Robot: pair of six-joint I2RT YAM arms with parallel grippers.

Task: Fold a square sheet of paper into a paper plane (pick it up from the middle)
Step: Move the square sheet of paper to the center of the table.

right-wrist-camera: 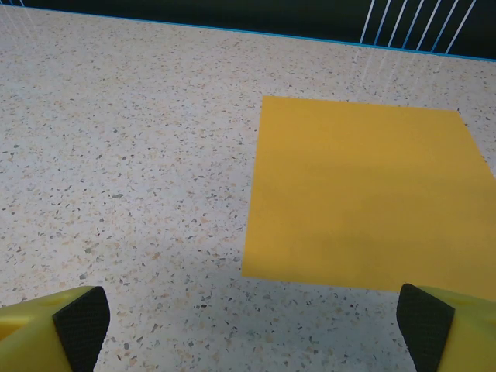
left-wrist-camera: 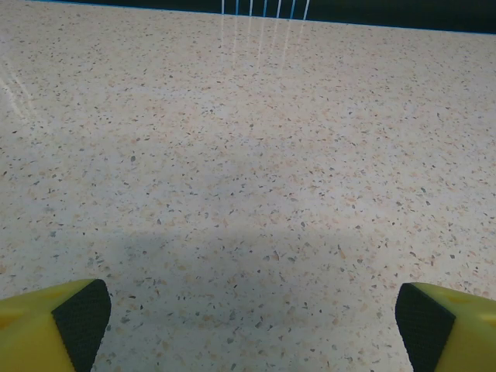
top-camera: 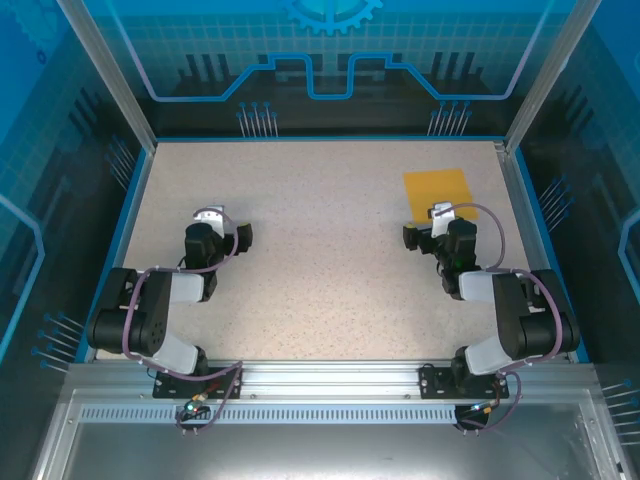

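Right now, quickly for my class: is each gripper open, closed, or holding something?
Left gripper: open, holding nothing.
Right gripper: open, holding nothing; the square sheet of paper lies flat just ahead of it.

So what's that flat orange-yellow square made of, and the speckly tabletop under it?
The flat orange-yellow square sheet looks like thin paper: matte, plain, lying flat with crisp straight edges. The speckled beige tabletop looks like hard, smooth terrazzo-style stone, or perhaps printed laminate; faint streaky reflections near its far edge suggest a slight sheen.
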